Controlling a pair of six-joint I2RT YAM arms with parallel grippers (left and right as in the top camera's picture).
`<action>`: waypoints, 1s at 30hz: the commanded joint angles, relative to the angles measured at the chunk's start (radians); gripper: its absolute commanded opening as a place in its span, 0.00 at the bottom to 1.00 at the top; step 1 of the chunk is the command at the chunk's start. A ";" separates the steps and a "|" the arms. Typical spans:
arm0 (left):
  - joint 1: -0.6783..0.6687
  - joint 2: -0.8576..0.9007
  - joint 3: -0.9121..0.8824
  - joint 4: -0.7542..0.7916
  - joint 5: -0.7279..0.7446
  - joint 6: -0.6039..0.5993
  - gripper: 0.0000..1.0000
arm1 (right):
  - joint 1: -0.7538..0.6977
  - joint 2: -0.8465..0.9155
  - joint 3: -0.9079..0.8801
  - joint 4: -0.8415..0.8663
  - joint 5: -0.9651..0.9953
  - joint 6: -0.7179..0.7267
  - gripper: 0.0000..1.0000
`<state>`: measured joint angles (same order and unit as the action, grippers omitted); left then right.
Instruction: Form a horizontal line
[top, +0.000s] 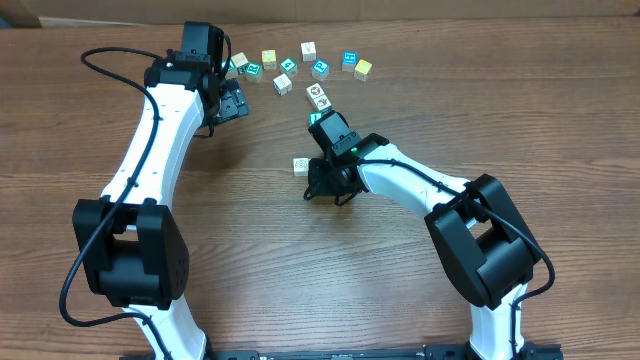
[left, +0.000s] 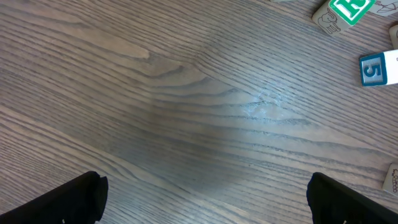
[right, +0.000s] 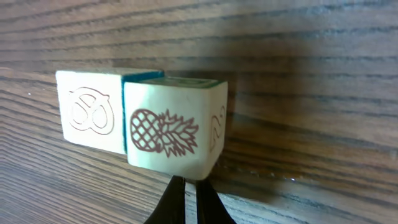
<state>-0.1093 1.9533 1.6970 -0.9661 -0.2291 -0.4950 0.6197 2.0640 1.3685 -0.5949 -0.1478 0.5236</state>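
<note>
Brown wood-grain bench (top: 520, 90), two white arms, picture cubes (top: 289, 65) not yet in one straight row.

Most cubes lie in a loose arc at 12 o'clock of the bench. Below this arc, a pretzel cube (right: 87, 115) and a pineapple cube (right: 165, 134) stand side by side and touch. The right tool (right: 185, 199) is clenched with its fingers pressed together and grasps nothing. Its tip is at 6 o'clock of the pineapple cube, very near, but I cannot tell if it touches. The left tool (top: 232, 100) is at 10 o'clock of the bench, released wide over bare wood. A blue number cube (left: 379, 68) lies at 2 o'clock in its view. The pretzel cube (top: 300, 165) lies near the bench centre.
</note>
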 joint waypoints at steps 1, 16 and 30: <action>-0.002 0.013 0.024 -0.002 -0.014 0.001 1.00 | 0.000 0.011 -0.006 0.010 0.016 0.003 0.04; -0.002 0.013 0.024 -0.002 -0.014 0.001 1.00 | 0.000 0.011 -0.006 0.038 0.053 0.004 0.04; -0.002 0.013 0.024 -0.002 -0.014 0.002 1.00 | 0.001 0.011 -0.006 0.040 0.049 0.004 0.04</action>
<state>-0.1093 1.9533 1.6970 -0.9661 -0.2295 -0.4950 0.6197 2.0640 1.3685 -0.5587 -0.1040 0.5240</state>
